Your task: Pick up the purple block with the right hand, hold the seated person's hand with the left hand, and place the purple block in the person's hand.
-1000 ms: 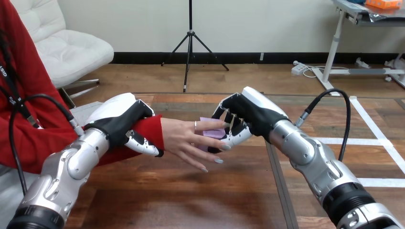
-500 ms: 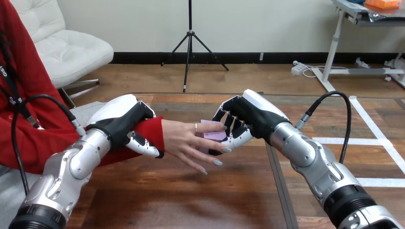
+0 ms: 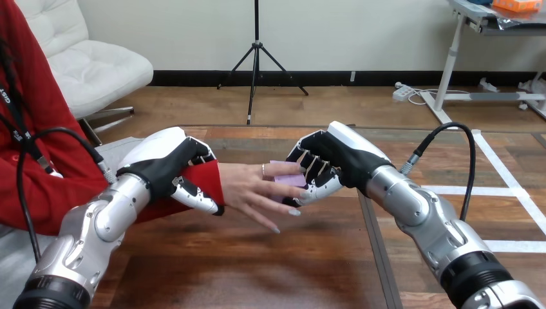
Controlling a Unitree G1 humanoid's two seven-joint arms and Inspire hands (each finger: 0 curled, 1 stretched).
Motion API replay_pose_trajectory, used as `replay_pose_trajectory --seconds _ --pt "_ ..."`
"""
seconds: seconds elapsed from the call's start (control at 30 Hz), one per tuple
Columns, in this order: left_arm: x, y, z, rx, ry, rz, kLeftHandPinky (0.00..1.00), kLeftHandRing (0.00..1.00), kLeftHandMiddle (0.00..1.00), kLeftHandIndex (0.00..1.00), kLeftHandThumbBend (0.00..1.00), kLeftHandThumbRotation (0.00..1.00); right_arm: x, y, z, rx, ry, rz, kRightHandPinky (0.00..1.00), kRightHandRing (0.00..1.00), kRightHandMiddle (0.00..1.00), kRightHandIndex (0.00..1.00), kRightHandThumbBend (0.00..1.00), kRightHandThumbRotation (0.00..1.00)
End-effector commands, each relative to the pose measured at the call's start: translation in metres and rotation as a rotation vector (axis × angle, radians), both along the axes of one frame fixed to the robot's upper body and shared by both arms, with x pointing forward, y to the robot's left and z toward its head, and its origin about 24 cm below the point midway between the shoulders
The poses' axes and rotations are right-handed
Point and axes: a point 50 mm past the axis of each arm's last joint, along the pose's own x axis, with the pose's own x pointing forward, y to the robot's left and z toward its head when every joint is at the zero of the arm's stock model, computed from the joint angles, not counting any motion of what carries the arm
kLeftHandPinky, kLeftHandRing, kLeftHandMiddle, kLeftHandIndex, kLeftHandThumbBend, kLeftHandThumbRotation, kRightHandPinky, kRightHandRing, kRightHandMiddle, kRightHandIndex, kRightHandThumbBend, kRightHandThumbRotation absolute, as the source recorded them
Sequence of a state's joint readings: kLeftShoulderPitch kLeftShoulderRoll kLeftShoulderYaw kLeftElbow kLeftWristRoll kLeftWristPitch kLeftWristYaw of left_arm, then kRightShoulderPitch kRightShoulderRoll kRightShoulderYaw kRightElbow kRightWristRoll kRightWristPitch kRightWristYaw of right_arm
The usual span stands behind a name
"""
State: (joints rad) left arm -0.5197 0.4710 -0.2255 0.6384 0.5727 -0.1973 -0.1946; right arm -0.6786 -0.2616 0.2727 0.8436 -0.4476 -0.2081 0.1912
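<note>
Head view centre shows the placing step in hand: left hand (image 3: 169, 168) curled round the person's wrist (image 3: 205, 182), right hand (image 3: 335, 161) pinching the purple block (image 3: 288, 179) under the person's hand (image 3: 254, 188), perhaps touching its fingers; next, release.

Silver forearms (image 3: 412, 199), black hands (image 3: 338, 154), white shells (image 3: 158, 141)

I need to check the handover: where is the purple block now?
Head view, near the centre, above the table: the purple block is pinched in the right hand, right next to the person's hand.
</note>
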Motion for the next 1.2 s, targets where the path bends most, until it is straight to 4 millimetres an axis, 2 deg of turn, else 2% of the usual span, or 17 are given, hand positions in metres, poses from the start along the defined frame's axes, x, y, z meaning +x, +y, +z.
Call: replay_pose_trajectory --seconds 0.0,0.2,0.5,0.8,1.17 --pt "0.026 -0.079 0.182 -0.155 -0.68 -0.295 0.63 0.71 0.7 0.66 0.88 0.44 0.01 0.02 0.074 0.06 -0.249 0.136 0.53 0.62 0.65 0.67 0.77 0.3" --pt "0.024 -0.077 0.178 -0.153 -0.69 -0.301 0.62 0.7 0.7 0.67 0.9 0.52 0.01 0.018 0.074 0.046 -0.251 0.14 0.57 0.65 0.68 0.7 0.8 0.44" --pt "0.023 -0.075 0.175 -0.163 -0.696 -0.3 0.62 0.7 0.7 0.67 0.83 0.59 0.009 0.015 0.073 0.039 -0.252 0.14 0.58 0.66 0.68 0.71 0.85 0.58" --pt "0.02 -0.072 0.172 -0.198 -0.679 -0.291 0.64 0.7 0.7 0.68 0.8 0.61 0.008 0.013 0.072 0.033 -0.252 0.143 0.59 0.66 0.69 0.71 0.89 0.65" --pt "0.014 -0.066 0.168 -0.228 -0.66 -0.295 0.66 0.75 0.76 0.74 0.8 0.63 0.007 0.008 0.072 0.014 -0.248 0.144 0.59 0.67 0.7 0.73 0.94 0.76"
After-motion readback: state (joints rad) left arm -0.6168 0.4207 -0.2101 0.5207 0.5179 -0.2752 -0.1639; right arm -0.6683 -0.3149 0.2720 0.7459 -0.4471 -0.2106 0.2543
